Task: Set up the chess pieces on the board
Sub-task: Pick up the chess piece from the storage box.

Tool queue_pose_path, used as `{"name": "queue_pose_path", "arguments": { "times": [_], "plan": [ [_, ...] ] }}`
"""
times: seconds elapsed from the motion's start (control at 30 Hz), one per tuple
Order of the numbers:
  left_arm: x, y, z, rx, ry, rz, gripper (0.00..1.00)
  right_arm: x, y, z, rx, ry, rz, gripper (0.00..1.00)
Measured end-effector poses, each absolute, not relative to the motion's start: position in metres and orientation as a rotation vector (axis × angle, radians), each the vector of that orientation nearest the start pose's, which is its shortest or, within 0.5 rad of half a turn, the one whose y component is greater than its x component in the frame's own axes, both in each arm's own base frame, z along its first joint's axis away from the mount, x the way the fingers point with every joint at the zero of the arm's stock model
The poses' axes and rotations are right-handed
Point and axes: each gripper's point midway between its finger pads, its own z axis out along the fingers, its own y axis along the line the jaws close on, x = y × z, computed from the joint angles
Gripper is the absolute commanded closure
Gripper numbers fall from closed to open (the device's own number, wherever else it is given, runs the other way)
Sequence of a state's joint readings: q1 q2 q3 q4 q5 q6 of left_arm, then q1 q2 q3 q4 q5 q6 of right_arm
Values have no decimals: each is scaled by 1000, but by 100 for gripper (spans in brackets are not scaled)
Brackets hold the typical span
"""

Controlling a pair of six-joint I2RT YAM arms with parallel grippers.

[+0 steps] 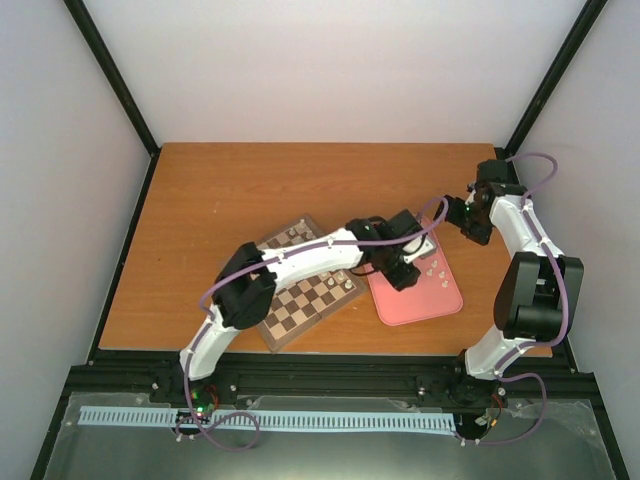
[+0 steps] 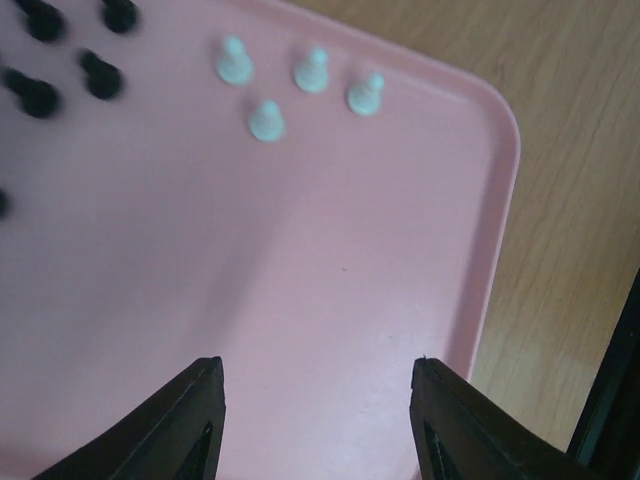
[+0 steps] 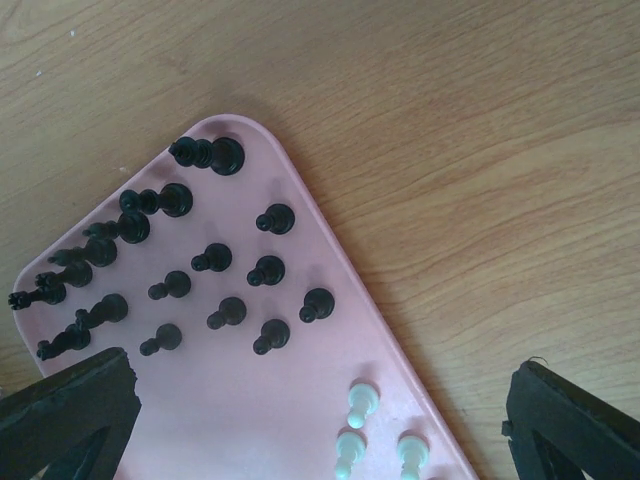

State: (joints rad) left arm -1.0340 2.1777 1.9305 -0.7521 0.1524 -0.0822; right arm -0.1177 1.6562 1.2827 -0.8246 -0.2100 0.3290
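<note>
The wooden chessboard (image 1: 298,308) lies at the table's middle front, partly under my left arm. A few cream pieces (image 1: 341,284) stand on it. Most pieces stand in the pink tray (image 1: 432,303) to its right. My left gripper (image 1: 404,274) hovers over the tray, open and empty (image 2: 315,368), with several cream pawns (image 2: 266,120) ahead of it and black pieces (image 2: 100,76) at its far left. My right gripper (image 1: 453,216) is above the tray's far corner, open and empty (image 3: 320,400). It looks down on many black pieces (image 3: 268,270) and three cream pawns (image 3: 361,401).
The tray's rim (image 2: 500,220) runs along bare orange-brown tabletop (image 3: 480,150). Black frame posts stand at the table's back corners (image 1: 150,140). A black rail (image 1: 330,375) borders the near edge by the arm bases.
</note>
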Motion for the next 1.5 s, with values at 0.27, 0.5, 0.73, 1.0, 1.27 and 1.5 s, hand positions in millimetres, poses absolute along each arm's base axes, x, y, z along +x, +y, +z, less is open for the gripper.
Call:
{"name": "queue_pose_path", "arguments": {
  "times": [0.27,0.5,0.73,1.0,1.27,1.5],
  "plan": [
    [257,-518,74,1319,2402,-636,49,386,-13,120,538,2715,314,0],
    [275,-547,58,1246,2370,-658,50,386,-13,110,538,2744,307,0],
    [287,-556,37,1179,2382,-630,52,386,-15,107,537,2752,295,0],
    [295,-563,35,1142,2363,-632,55,385,-16,106,535,2754,282,0],
    [301,-574,51,1122,2310,-666,58,385,-17,102,538,2764,278,0],
    [305,-580,51,1107,2296,-681,73,385,-17,98,542,2777,277,0]
  ]
}}
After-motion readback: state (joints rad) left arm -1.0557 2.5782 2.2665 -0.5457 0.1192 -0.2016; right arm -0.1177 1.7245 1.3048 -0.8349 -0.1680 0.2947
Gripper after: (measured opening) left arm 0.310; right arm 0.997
